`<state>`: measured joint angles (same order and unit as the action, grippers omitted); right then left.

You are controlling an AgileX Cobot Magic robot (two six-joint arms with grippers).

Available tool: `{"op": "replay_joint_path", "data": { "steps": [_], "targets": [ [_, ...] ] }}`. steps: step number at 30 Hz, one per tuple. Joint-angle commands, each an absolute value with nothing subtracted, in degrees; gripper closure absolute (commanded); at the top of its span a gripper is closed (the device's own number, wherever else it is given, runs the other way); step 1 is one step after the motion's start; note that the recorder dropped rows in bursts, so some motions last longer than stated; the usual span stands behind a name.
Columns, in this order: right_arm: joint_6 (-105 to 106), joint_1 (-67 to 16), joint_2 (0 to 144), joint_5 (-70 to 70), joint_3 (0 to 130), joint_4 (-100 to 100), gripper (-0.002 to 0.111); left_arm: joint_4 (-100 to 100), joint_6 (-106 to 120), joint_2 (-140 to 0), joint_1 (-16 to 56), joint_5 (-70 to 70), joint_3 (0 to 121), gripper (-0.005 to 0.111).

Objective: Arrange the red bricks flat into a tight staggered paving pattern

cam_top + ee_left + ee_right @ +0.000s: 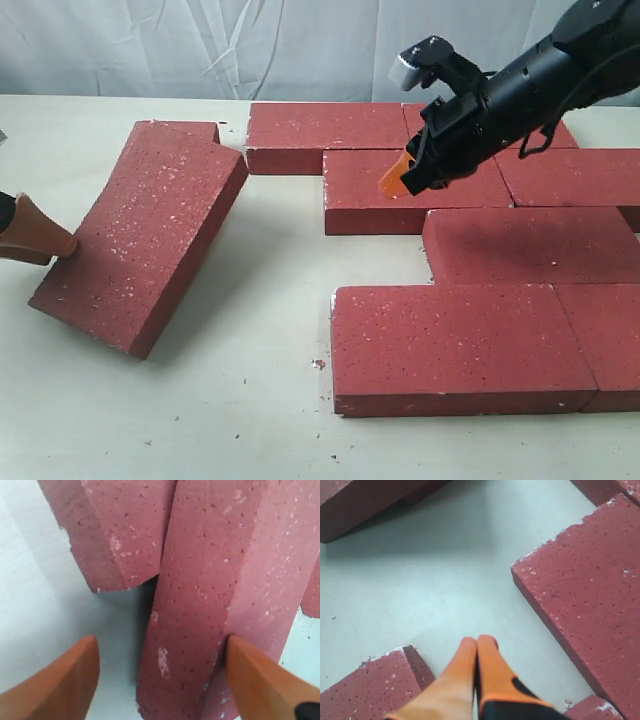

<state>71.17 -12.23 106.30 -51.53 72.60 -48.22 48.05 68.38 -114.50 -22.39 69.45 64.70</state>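
Note:
Several red bricks lie flat in staggered rows on the right, among them one at the back (325, 135) and one at the front (460, 345). At the left, one red brick (140, 235) is tilted, its far end resting on another brick (195, 128). My left gripper (162, 680) is open around the tilted brick's low end (210, 605): one finger (260, 685) is against it, the other (65, 680) is apart from it. My right gripper (397, 175) hangs shut and empty above the paved rows, over a gap of bare table (445, 580).
The pale table (250, 400) shows bare between the tilted brick and the paved rows. Small crumbs lie near the front brick's corner (318, 364). A white cloth backdrop (200, 45) stands behind the table.

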Motion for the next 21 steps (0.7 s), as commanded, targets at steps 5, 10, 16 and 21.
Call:
{"op": "replay_joint_path", "data": {
  "steps": [5,10,16,21],
  "targets": [
    [79.47,-12.15,101.94,-46.04,68.22,-52.84,0.109,47.74,66.93,-113.96,-22.7,69.96,64.96,0.04],
    [80.02,-12.15,101.94,-45.07,68.22,-53.11,0.109,46.76,64.95,-112.19,-22.7,69.96,64.96,0.037],
    [80.14,-12.15,101.94,-42.41,68.22,-54.5,0.109,48.34,67.02,-110.67,-22.7,69.96,63.16,0.035],
    [80.3,-12.15,101.94,-42.1,68.22,-54.95,0.109,49.17,67.14,-110.63,-22.7,69.96,60.6,0.035]
  ]
}}
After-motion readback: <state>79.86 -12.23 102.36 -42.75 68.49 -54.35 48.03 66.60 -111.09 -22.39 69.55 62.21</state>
